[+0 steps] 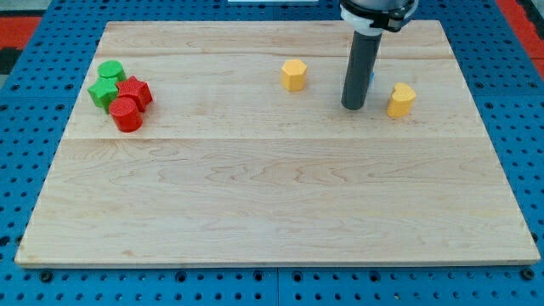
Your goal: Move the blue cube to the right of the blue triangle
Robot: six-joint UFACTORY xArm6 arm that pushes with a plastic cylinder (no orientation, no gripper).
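Note:
My tip (354, 106) rests on the wooden board (272, 212) at the upper right, between two yellow blocks. A small sliver of a blue block (371, 76) shows just behind the rod on its right side; its shape cannot be made out. No other blue block shows; the rod may hide one. A yellow hexagon-like block (293, 74) lies to the left of the rod. A yellow heart-shaped block (401, 99) lies to the right of the tip, a short gap away.
At the board's upper left sits a tight cluster: a green cylinder (111, 71), a green star-like block (105, 92), a red star-like block (134, 91) and a red cylinder (126, 114). A blue pegboard (25, 153) surrounds the board.

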